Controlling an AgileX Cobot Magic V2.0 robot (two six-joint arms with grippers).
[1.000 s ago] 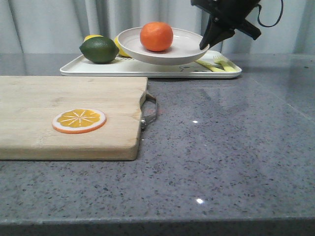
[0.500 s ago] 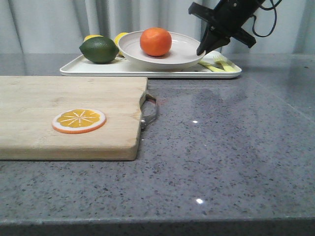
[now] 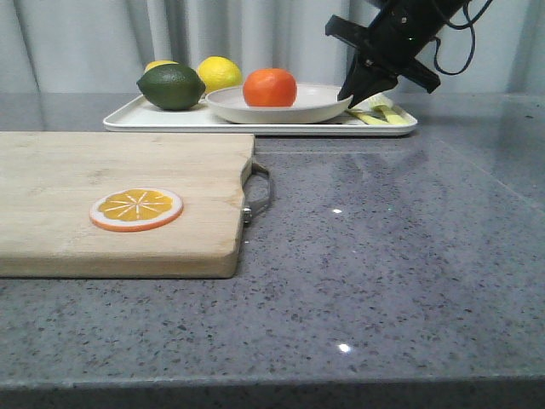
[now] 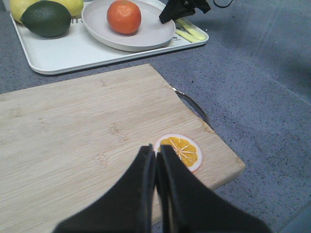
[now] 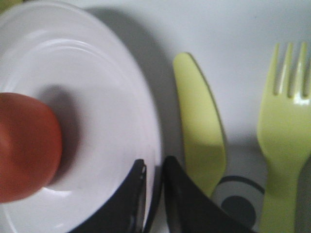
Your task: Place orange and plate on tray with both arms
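Both task things now sit on the flat rectangular white tray (image 3: 170, 121): the glossy round orange (image 3: 270, 88) rides in the shallow off-white plate (image 3: 315, 104), whose rim the right gripper (image 5: 153, 187) fingers pinch narrowly, so they should part gently and lift clear, while the left gripper (image 4: 156, 167) hangs closed and empty.

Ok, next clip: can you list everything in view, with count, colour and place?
tray: 1, white, far side of table
plate: 1, off-white, on tray
orange: 1, orange, on plate
lime: 1, green, tray's left end
lemons: 2, yellow, behind lime
knife and fork: 1 each, yellow-green, on tray right of plate
cutting board: 1, wooden, near left
orange slice: 1, on board
left gripper: jaws shut, above board
right gripper: jaws pinching plate rim
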